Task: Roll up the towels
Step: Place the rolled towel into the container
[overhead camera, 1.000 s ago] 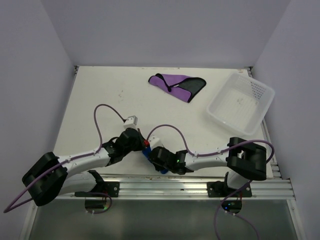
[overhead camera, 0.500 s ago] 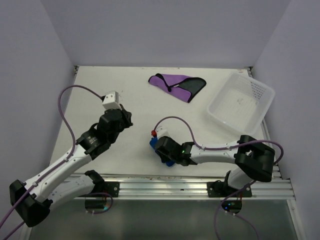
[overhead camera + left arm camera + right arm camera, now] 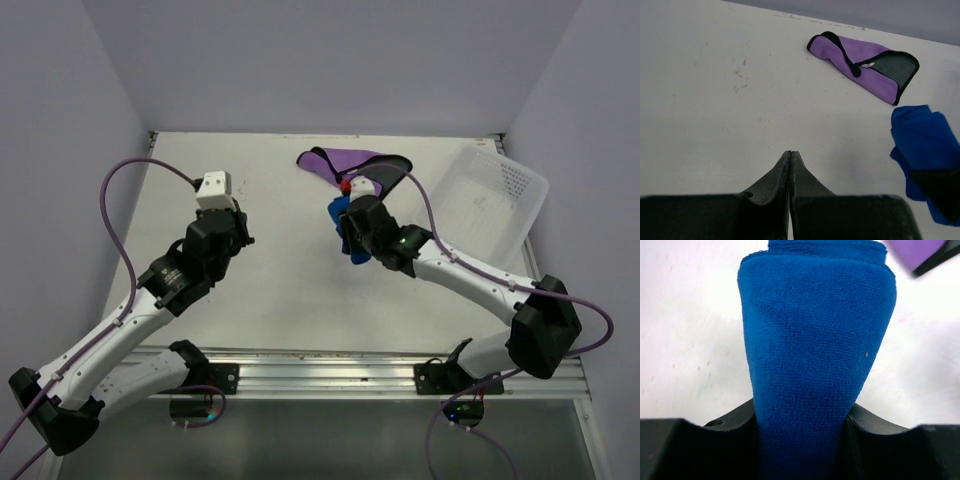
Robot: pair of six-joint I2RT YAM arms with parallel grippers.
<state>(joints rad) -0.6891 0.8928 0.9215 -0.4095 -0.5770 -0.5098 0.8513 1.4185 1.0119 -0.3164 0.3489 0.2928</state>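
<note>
Grips the blue towel (image 3: 810,340) in the right gripper (image 3: 352,232), just beside the purple towel (image 3: 338,161); left gripper (image 3: 791,170) pinched closed, empty, farther away.

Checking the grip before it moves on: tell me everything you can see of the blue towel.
The blue towel is a bright royal blue cloth with a fine plush nap, gathered into a thick rolled or folded bundle. The right gripper is shut on its middle, one finger at each side, and both ends stick out. It is over the white table, near the middle; whether it touches the surface cannot be told. The purple towel lies beyond it, apart.
</note>
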